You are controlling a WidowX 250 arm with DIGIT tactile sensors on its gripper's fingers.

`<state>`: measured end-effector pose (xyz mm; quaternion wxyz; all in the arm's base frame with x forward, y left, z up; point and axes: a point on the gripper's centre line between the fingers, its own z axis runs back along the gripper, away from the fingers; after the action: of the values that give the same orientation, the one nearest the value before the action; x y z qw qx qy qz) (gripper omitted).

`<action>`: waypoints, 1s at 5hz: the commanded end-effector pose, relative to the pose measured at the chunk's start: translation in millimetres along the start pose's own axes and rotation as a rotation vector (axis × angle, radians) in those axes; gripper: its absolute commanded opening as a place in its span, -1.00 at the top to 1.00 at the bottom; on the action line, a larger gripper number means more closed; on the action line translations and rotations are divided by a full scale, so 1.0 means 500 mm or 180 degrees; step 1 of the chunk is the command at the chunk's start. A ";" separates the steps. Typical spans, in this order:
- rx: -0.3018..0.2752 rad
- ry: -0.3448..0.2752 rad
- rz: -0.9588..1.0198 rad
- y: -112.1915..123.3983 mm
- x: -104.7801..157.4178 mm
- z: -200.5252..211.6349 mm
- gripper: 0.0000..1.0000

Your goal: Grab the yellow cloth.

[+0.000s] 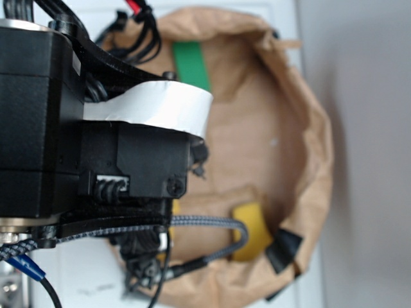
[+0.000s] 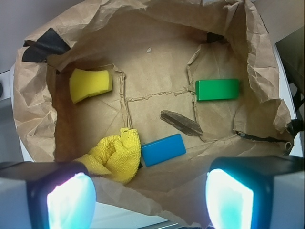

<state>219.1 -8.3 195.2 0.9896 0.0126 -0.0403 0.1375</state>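
Note:
The yellow cloth is a crumpled fuzzy rag lying on the floor of a brown paper tray, near its front wall, touching the blue block on its right. My gripper hangs open above the tray's near rim, its two fingers far apart with nothing between them. The left finger sits just below and left of the cloth. In the exterior view the arm hides the cloth; only the green block and the mustard sponge show.
A mustard-yellow sponge lies at the tray's far left. A green block sits at the right and a dark flat scrap in the middle. Crumpled paper walls ring the tray, with black tape at a corner.

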 end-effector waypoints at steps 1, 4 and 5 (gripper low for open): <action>0.0359 -0.0012 0.1017 0.005 0.051 -0.083 -1.00; -0.0177 0.0870 0.0577 -0.007 0.079 -0.271 -1.00; -0.0153 0.1079 0.0312 -0.010 0.031 -0.290 -1.00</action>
<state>243.9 -1.5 42.2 0.9708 -0.0339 0.1454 0.1878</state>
